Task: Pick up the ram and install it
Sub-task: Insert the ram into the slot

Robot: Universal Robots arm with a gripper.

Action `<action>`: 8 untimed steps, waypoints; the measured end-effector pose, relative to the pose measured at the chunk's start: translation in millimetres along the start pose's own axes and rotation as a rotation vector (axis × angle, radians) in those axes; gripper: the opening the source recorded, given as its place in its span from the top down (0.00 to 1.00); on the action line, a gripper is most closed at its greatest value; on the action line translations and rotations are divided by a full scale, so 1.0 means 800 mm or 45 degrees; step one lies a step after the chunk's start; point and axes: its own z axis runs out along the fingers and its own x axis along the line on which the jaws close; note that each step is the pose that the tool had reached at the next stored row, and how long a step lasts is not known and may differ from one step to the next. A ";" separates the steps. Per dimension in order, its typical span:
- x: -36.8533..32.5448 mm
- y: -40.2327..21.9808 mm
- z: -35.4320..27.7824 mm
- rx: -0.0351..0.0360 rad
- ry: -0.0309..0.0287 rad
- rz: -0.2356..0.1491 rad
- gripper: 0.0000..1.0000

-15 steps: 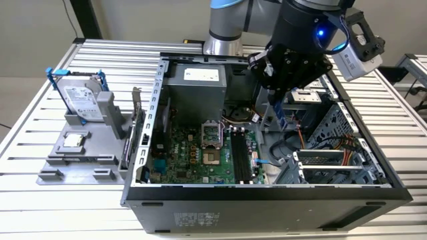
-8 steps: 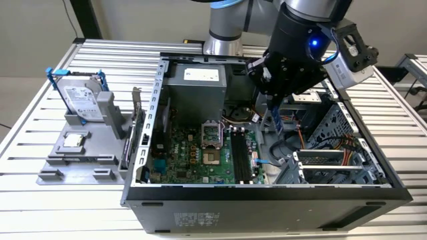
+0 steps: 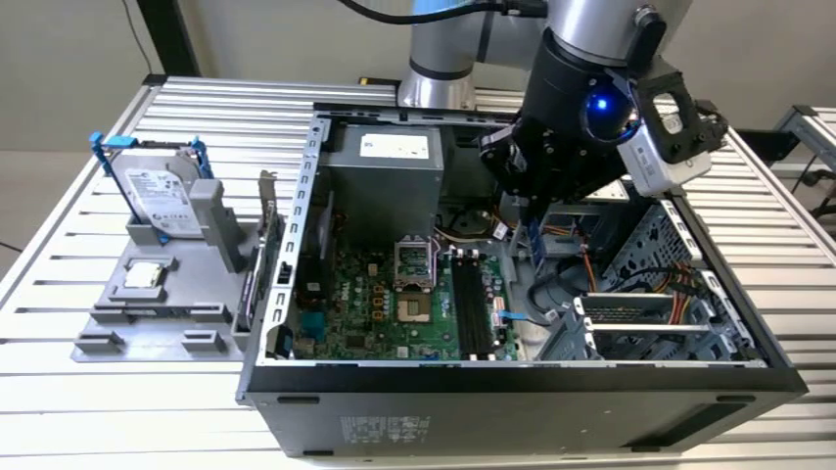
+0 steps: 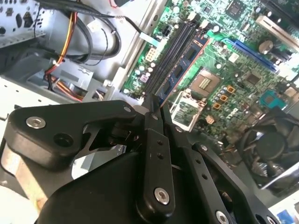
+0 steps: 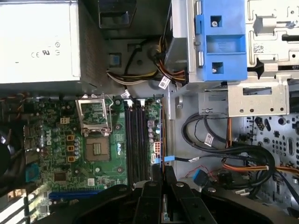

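Fingers (image 4: 150,122): black, clamped on the ram (image 4: 185,62). Ram: bluish stick, held above the motherboard (image 5: 119,175) inside the open computer case (image 3: 523,411), lined up near the black slots (image 5: 135,140), not seated. Risk: any skew or offset against a slot would likely jam the stick's edge, and the nearby cables (image 5: 247,161) could snag it.
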 end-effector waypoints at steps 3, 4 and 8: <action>0.0001 -0.0003 0.0065 0.0013 -0.0022 0.049 1.00; 0.0002 -0.0004 0.0088 0.0014 -0.0027 0.059 1.00; 0.0005 -0.0008 0.0178 0.0015 -0.0029 0.061 1.00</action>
